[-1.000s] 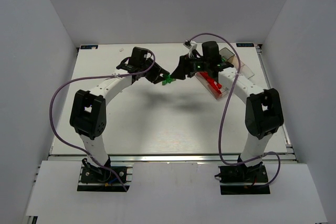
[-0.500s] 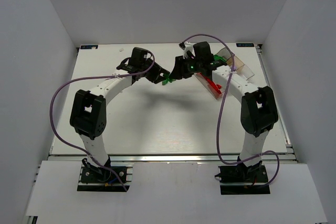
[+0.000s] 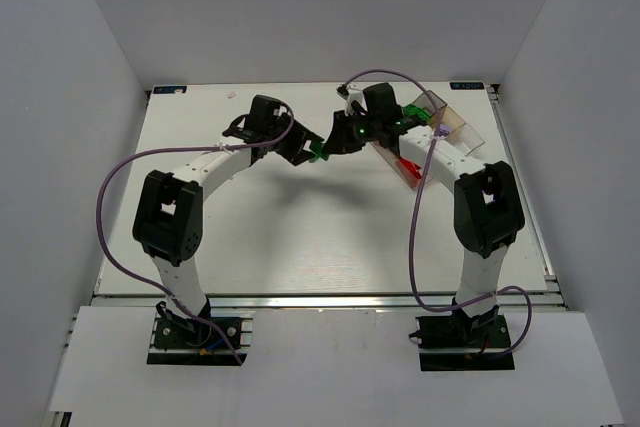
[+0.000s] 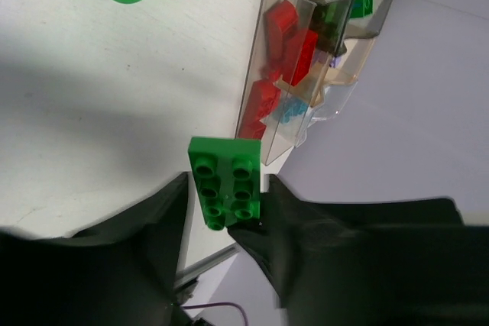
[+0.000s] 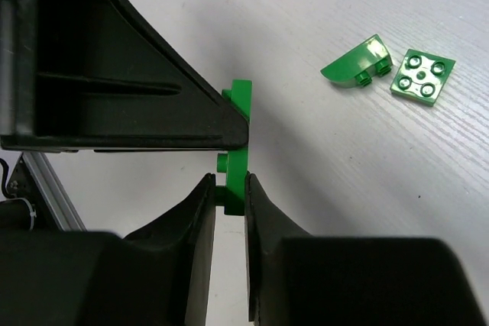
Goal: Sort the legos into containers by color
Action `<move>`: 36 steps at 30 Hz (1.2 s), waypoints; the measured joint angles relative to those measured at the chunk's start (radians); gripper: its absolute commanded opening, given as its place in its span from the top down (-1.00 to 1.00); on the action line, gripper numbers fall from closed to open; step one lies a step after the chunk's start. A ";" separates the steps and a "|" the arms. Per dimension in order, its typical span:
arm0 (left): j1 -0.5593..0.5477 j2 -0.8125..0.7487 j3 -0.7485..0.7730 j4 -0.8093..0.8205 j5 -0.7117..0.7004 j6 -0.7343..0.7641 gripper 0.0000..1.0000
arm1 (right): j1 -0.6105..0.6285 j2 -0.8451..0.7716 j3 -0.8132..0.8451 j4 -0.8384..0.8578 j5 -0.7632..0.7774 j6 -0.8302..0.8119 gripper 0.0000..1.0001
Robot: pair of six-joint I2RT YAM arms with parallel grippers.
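Evidently you're mid-handover: your left claw [image 4: 225, 208] releases the green plate [image 4: 225, 177] near the tray [image 4: 256, 74], while your right claw [image 5: 229, 188] pinches its edge narrowly.

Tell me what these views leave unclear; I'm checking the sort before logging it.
Top view: the right arm covers part of the tray, so its compartments cannot be counted.
Left wrist view: smoky walls blur the tray's far compartments; a green piece there is unclear.
Right wrist view: the left gripper hides the middle of the green plate.
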 measured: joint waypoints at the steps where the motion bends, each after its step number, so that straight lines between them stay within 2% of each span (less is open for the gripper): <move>1: 0.000 0.000 -0.001 0.006 0.006 0.000 -0.36 | -0.004 0.000 0.000 0.002 0.004 -0.001 1.00; 2: -0.002 0.000 -0.001 0.015 0.010 -0.002 -0.55 | -0.005 0.000 0.000 0.002 0.008 -0.002 1.00; 3: -0.002 0.000 -0.001 0.026 0.013 -0.003 -0.61 | -0.009 0.000 0.000 0.001 0.014 -0.004 1.00; 7: -0.001 0.000 -0.001 0.084 0.025 -0.007 -0.65 | -0.045 0.000 0.000 0.000 0.033 -0.037 1.00; 10: 0.005 0.000 -0.001 0.125 0.028 0.005 -0.58 | -0.092 -0.003 0.000 -0.002 0.064 -0.082 1.00; 11: 0.006 0.000 -0.001 0.130 0.028 0.013 -0.54 | -0.113 -0.005 0.000 -0.003 0.080 -0.100 1.00; 14: 0.008 0.000 0.001 0.132 0.026 0.044 -0.21 | -0.180 -0.017 0.000 -0.006 0.130 -0.148 1.00; 15: 0.010 0.000 0.002 0.129 0.025 0.056 0.04 | -0.204 -0.022 0.000 -0.006 0.150 -0.161 1.00; 16: 0.011 0.000 0.002 0.126 0.023 0.066 0.15 | -0.226 -0.025 0.003 -0.008 0.171 -0.175 1.00; 19: 0.011 0.003 0.002 0.108 0.016 0.118 0.34 | -0.287 -0.025 0.023 -0.016 0.253 -0.225 1.00; 21: 0.011 0.006 0.002 0.096 0.011 0.156 0.34 | -0.327 -0.024 0.043 -0.021 0.315 -0.261 1.00; 25: 0.011 0.007 0.003 0.065 0.000 0.224 0.21 | -0.382 0.004 0.111 -0.020 0.407 -0.304 1.00; 32: 0.011 0.008 0.006 0.037 -0.018 0.293 -0.12 | -0.439 0.155 0.254 0.003 0.505 -0.358 1.00; 36: 0.011 0.014 0.006 0.027 -0.022 0.311 -0.13 | -0.456 0.218 0.272 0.003 0.531 -0.376 1.00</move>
